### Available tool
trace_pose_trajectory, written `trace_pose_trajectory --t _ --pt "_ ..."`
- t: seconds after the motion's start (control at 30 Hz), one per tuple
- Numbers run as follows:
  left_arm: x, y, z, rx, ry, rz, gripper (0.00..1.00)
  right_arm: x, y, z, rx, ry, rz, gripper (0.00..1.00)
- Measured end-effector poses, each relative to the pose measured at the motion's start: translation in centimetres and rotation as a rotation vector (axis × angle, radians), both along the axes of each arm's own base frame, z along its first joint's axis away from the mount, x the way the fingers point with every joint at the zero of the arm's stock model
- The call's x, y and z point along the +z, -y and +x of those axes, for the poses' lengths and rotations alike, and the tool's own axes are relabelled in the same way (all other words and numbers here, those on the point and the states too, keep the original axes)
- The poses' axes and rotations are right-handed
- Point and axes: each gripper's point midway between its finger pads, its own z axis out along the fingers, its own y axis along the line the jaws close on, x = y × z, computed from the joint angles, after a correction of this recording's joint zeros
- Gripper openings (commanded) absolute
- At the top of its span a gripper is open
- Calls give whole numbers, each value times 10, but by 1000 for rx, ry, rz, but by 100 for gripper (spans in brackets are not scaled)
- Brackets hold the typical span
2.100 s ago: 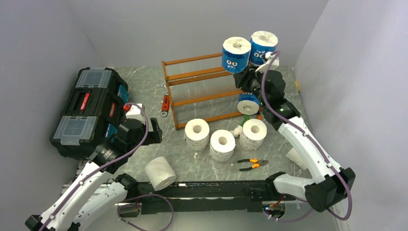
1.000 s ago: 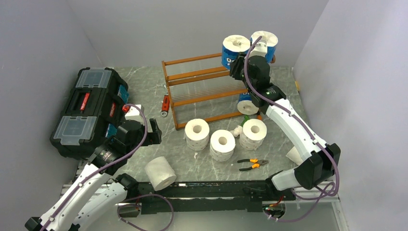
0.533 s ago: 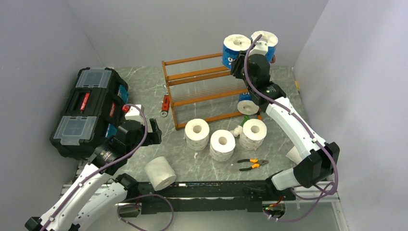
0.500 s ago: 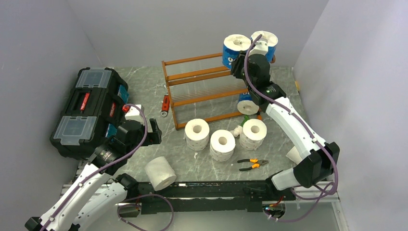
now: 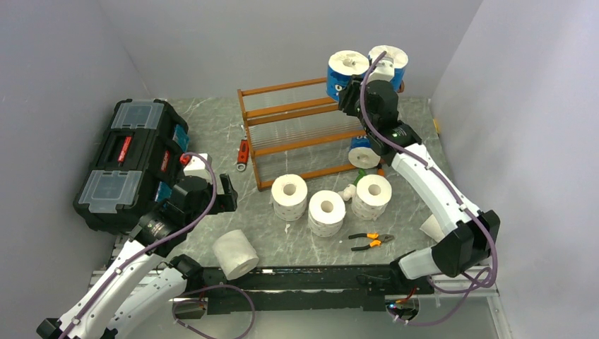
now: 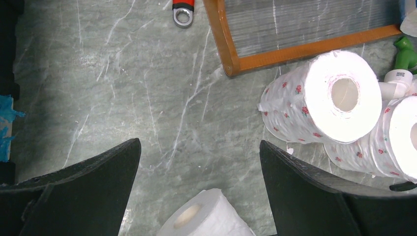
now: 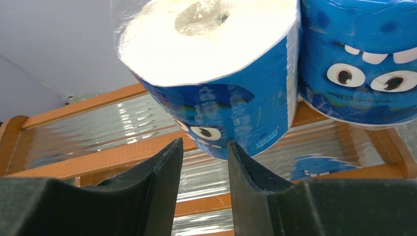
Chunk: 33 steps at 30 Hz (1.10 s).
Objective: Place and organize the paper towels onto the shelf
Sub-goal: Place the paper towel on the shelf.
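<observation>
The shelf [image 5: 282, 111] stands at the back. On its top tier are two blue paper towels [image 5: 346, 68] [image 5: 390, 59], upright and side by side. My right gripper [image 5: 348, 96] [image 7: 205, 142] is just below the left one [image 7: 211, 73], its jaws partly open in front of that roll, holding nothing. A third blue roll [image 5: 364, 154] sits on a lower tier. Three white rolls [image 5: 289, 192] [image 5: 326, 209] [image 5: 373, 194] stand in front of the shelf, and one [image 5: 235, 254] [image 6: 206, 219] lies near my left gripper [image 5: 212, 185] [image 6: 199, 145], which hangs wide open above the table.
A black toolbox [image 5: 131, 159] fills the left side. A red-handled tool [image 5: 242, 152] lies left of the shelf, pliers [image 5: 371, 241] in front of the white rolls, and a green-and-white tool [image 5: 351, 189] between them. Grey walls close in on three sides.
The right arm has moved the blue roll slightly back on the top tier beside the other one. Over the last half second the right arm moves slightly. The left arm is still.
</observation>
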Motion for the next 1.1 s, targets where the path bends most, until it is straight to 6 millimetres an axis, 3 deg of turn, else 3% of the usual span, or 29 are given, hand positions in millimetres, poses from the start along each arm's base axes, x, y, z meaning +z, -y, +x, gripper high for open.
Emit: trace_pose_trajectory --t 0.13,0.43,0.83,1.1 --pt "0 0 0 -1 0 -1 97 5 -2 -8 31 9 18 43" --pt "-1 2 -1 -11 -5 -6 97 36 -14 -30 115 85 75 42" --pt "0 2 -1 -12 -4 -8 97 -2 -29 -6 119 -1 38 41" --pt "0 2 -1 -12 -2 -8 98 -3 -27 1 91 -9 30 41"
